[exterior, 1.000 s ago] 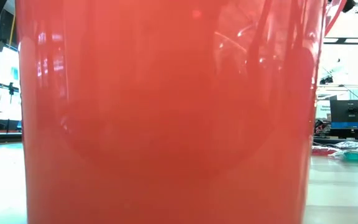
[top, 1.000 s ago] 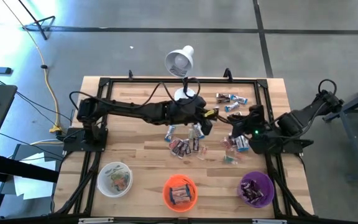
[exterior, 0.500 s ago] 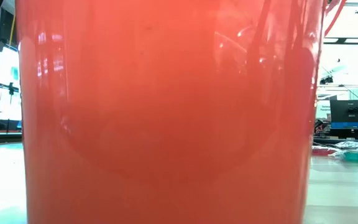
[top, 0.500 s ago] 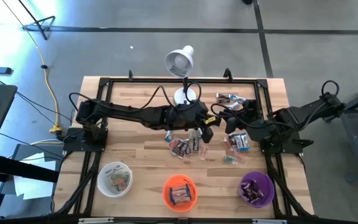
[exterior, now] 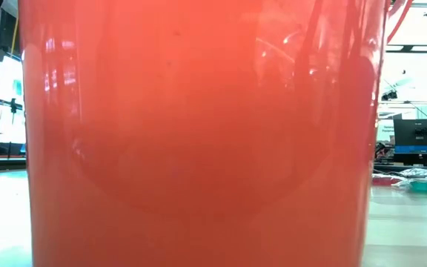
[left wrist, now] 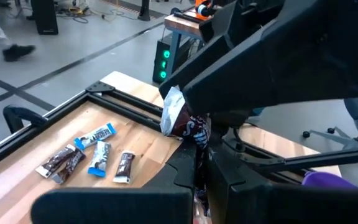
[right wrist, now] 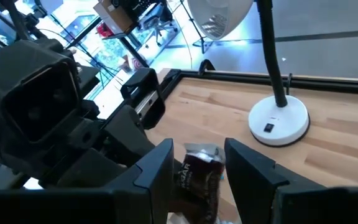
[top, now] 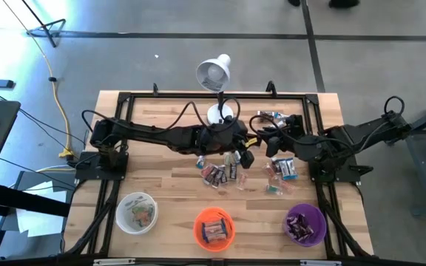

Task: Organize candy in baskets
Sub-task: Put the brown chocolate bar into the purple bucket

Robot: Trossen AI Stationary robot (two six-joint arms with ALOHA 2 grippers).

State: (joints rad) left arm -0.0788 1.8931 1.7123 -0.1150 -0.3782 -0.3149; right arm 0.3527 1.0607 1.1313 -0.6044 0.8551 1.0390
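Observation:
My left gripper is over the middle of the table, shut on a dark brown candy with a whitish end. My right gripper has come in from the right, and its open fingers stand on either side of that candy. I cannot tell whether they touch it. More candy lies loose on the wood in the middle, at the right and at the far right. The white, orange and purple baskets stand along the near edge, each holding some candy. My left gripper pinches the candy's dark lower end between its two shut fingers. The fingers point toward the table's right, slanting slightly down. The candy sticks up and away from them, whitish end uppermost, lifted clear of the table.
A white desk lamp stands with its base at the far middle, just beyond both grippers. A black frame runs round the table. The orange basket's wall fills the low view.
My right gripper has moved from above the loose candy at the right toward the far edge and the left. It has turned and come up to the candy in my left gripper. Its finger gap has stayed the same.

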